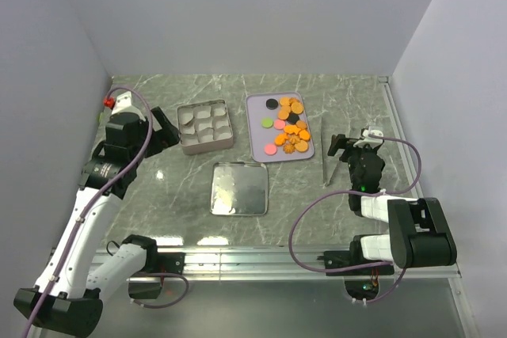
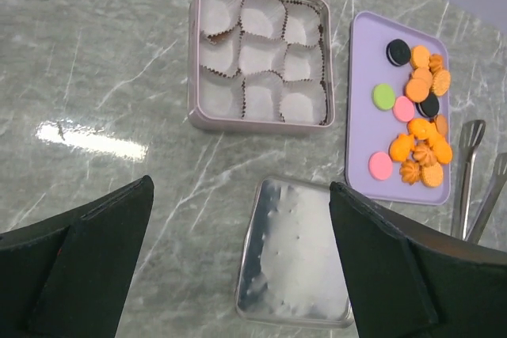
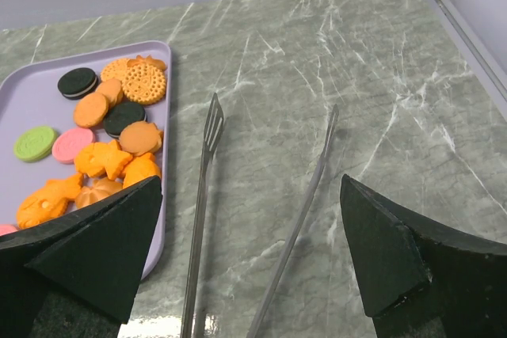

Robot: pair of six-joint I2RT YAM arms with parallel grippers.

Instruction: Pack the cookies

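Left claw: you have it spread as wide as it goes, with nothing between the fingers and no contact that shows. It hangs over the marble surface, looking across at the open tin and the shiny lid lying flat near it.

Right claw: also fully spread, empty, holding nothing. Under it, on the surface, lie the metal tongs, arms apart. No finger shows contact with them.

The cookies all sit on the lavender tray, bunched toward its right half. They are mostly orange, with two black, two or three pink and one green. In the overhead view the tray lies just right of the tin, with the tongs just beyond the tray's right edge.

The tin holds nine white paper cups in a three-by-three grid. No cookie shows in any of them.
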